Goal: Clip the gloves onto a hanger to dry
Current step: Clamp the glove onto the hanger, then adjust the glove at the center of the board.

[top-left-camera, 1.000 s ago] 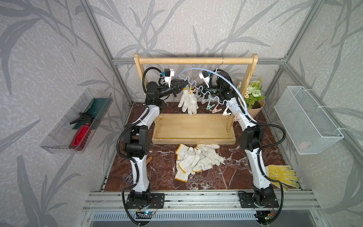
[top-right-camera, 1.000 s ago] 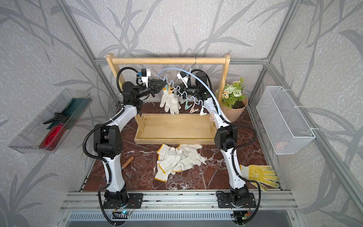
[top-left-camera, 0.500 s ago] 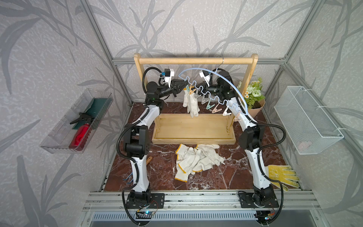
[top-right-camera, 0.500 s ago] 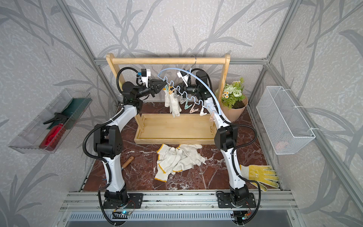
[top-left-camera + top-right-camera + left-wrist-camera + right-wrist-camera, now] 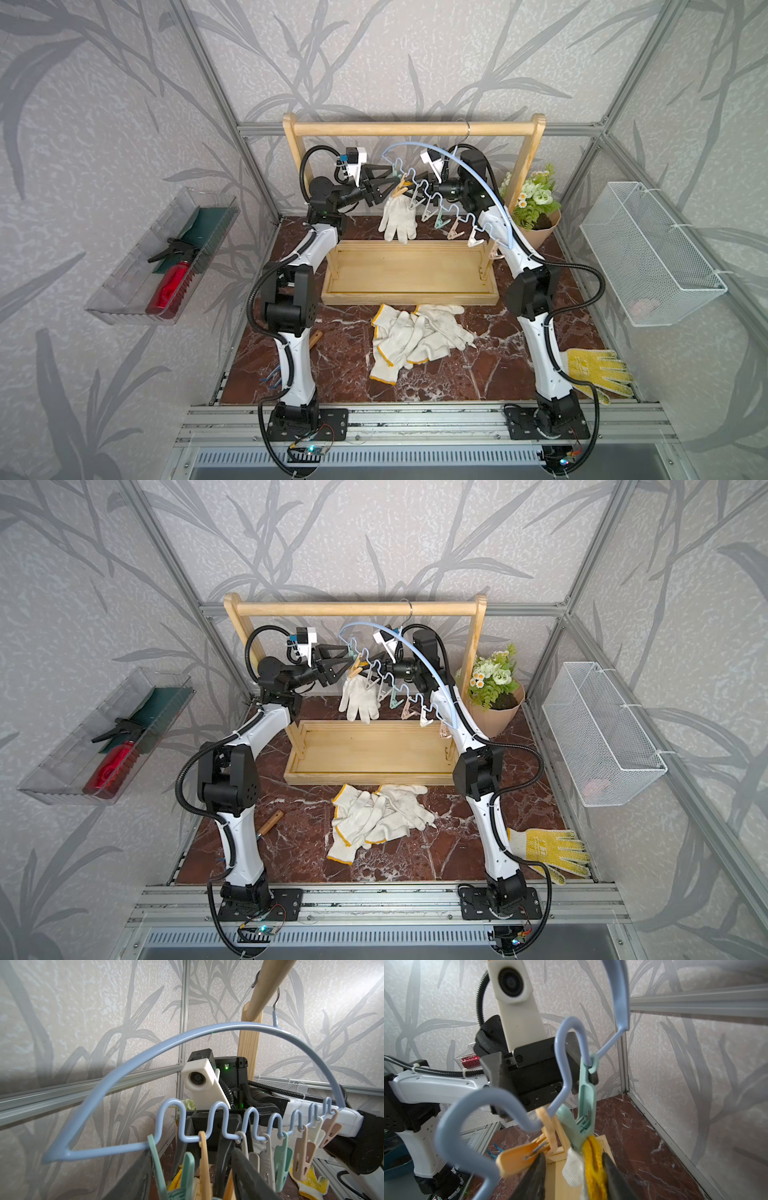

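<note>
- Where the work is: one white knitted cotton glove with a yellow-trimmed cuff [image 5: 397,218] hangs fingers-down from the light-blue wire hanger with a wavy lower bar [image 5: 207,1032]. The hanger hooks over the round wooden rail [image 5: 415,129].
- The teal plastic peg [image 5: 583,1105] at the hanger's end appears to bite the yellow cuff trim. The orange plastic peg [image 5: 517,1159] beside it sits cocked sideways, and I cannot tell that it holds anything.
- My left jaws stand apart, straddling those two pegs and pinching neither. My right jaws stand apart too, with the cuff loose between them.
- Step in hand, as I read it: let go and clear out.
- To do it well, I should back each arm straight off and slowly, so that nothing hooks a peg or the wavy bar and swings the hanger. I should check that the teal peg carries the glove's weight before leaving.
- Count: hanger, one. Pegs on it, eight as I make it. Gloves hung, one.
- The heap of white gloves [image 5: 415,336] on the red marble tabletop [image 5: 340,382] holds at least three, too overlapped for a firm number.
- Yellow-patterned glove with a white cuff [image 5: 598,370]: one, lying apart near my right arm's base. By my judgement it is not for hanging.
</note>
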`<state>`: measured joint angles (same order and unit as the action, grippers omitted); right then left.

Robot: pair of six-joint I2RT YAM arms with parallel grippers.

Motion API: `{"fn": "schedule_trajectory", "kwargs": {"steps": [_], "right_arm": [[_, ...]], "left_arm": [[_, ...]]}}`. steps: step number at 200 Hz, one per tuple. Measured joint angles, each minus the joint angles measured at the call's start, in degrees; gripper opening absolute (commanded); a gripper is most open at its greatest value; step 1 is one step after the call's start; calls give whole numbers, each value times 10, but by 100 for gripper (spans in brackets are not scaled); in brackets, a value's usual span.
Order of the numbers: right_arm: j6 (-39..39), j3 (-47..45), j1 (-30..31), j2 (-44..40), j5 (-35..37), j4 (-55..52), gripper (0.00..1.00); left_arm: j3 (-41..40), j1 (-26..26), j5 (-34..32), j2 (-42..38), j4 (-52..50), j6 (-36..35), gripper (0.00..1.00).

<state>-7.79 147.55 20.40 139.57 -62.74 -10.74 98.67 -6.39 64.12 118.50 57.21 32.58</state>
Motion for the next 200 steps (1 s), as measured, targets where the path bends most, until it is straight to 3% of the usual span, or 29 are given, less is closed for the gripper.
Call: {"fn": "schedule_trajectory", "kwargs": {"steps": [27,105,158,200], "right_arm": [[35,-74,-1,-29,71,-22,55],[64,-474,-8,-235,290,35,62],[60,-613,-9,-323,360,72,63],[48,-711,-8,-376,389,78,62]], "left_arm": [[-63,7,-41,-29,-35,-56,69],[-234,1,-213,-187,-195,-259,72],[-317,-54,-303,-279,-319,-365,72],[-400,-96,-378,-349,-396,-391,72]]}}
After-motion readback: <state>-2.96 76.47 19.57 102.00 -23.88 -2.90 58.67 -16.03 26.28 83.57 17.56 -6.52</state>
